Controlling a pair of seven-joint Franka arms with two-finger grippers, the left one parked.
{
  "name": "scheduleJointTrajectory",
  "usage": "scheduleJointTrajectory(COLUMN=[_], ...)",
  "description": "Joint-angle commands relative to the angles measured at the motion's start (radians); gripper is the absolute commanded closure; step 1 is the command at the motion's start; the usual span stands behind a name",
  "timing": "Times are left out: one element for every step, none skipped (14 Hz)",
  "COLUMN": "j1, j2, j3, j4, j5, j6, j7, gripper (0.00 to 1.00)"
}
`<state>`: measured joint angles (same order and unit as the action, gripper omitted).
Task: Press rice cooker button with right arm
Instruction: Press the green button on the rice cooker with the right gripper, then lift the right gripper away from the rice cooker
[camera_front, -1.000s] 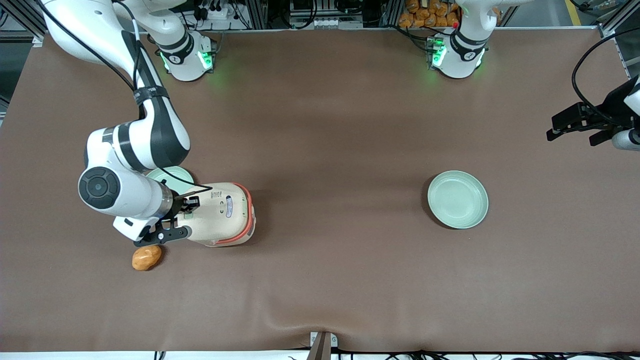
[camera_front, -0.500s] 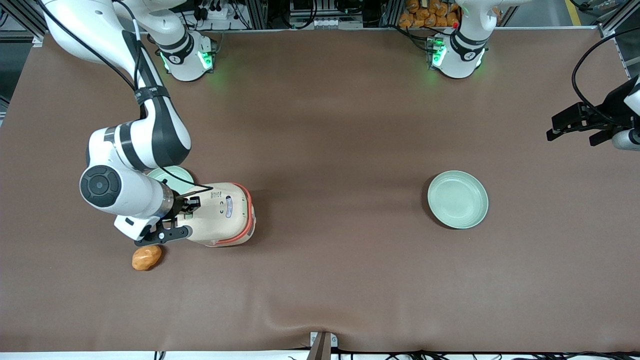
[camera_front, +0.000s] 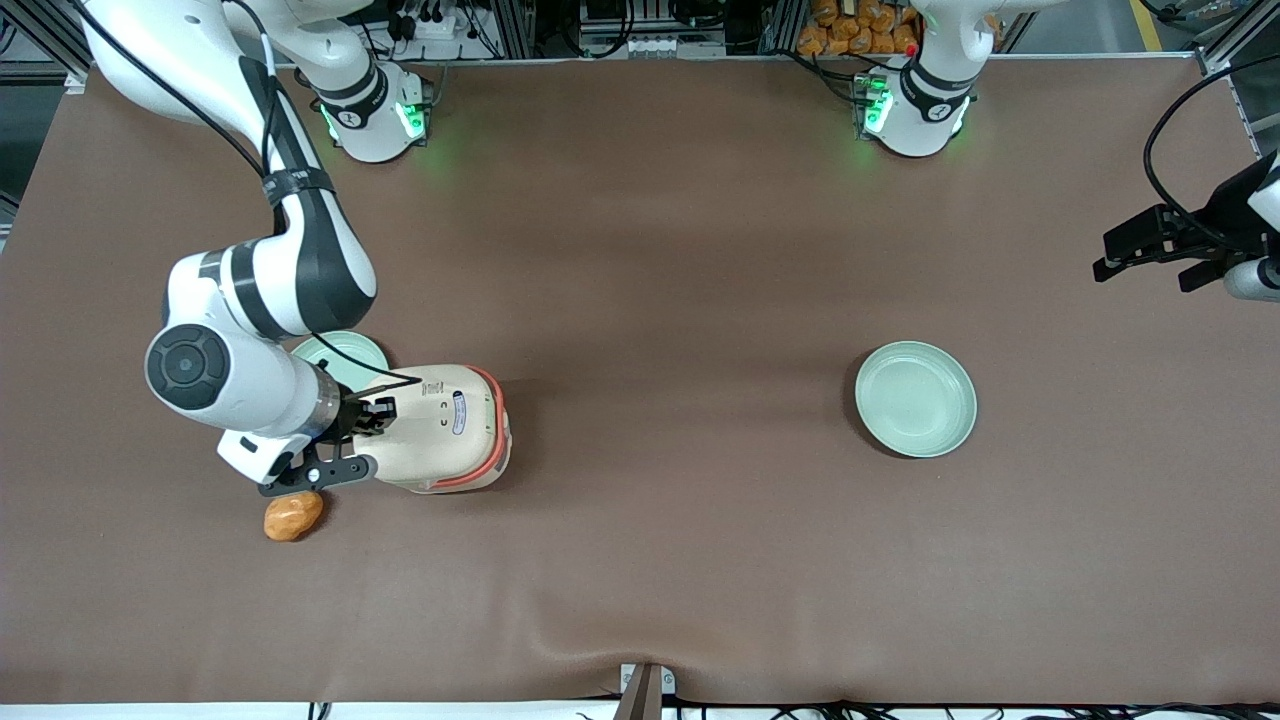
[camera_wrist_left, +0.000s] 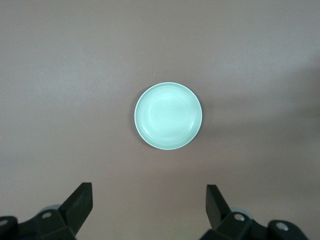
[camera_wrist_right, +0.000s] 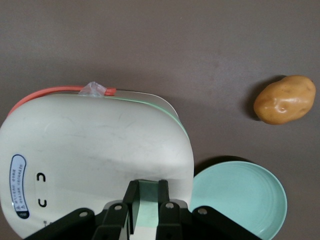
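The cream-white rice cooker (camera_front: 450, 430) with its salmon-pink band stands on the brown table, lid down; it also fills much of the right wrist view (camera_wrist_right: 90, 150). The right arm (camera_front: 260, 290) reaches down to it from the working arm's end. My gripper (camera_front: 383, 410) (camera_wrist_right: 147, 182) sits at the cooker's edge, over a pale green button (camera_wrist_right: 148, 202). Its fingers are drawn close together, with only a narrow strip of the button showing between them. I cannot tell whether the tips touch the button.
A pale green plate (camera_front: 345, 350) (camera_wrist_right: 240, 197) lies right beside the cooker, partly under the arm. A potato (camera_front: 293, 516) (camera_wrist_right: 285, 99) lies near the gripper, nearer the front camera. A second green plate (camera_front: 915, 398) (camera_wrist_left: 168, 116) sits toward the parked arm's end.
The right arm's wrist and elbow have shifted slightly toward the working arm's end of the table, while the gripper has stayed at the cooker's edge. The cooker has not moved.
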<state>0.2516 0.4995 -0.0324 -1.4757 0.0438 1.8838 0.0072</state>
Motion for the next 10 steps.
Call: scheduleJointTrajectory(j1=[-0.014,-0.014,-0.014,-0.015,-0.014,-0.014,-0.014,-0.014,-0.012,-0.012], j2=[-0.015,-0.019,-0.03,-0.042,-0.051,-0.059,-0.068,-0.085,-0.114,-0.143], j3=[0.008,0.008,0.008,0.008,0.009,0.011,0.012,0.017,0.017,0.017], j4=[0.046,0.061,0.075,0.093,0.121,0.153,0.181,0.198,0.199,0.199], j5=[0.01,0.011,0.018,0.019,0.021,0.021,0.021,0.021,0.022,0.022], j6=[-0.095,-0.121,-0.155,-0.199,-0.237,-0.271,-0.299,-0.314,-0.316,-0.318], j7=[-0.016,-0.018,-0.016,-0.016,-0.015,-0.016,-0.015,-0.016,-0.015,-0.015], gripper=[0.77,0.77,0.77,0.75,0.73,0.69,0.65,0.59,0.51,0.46])
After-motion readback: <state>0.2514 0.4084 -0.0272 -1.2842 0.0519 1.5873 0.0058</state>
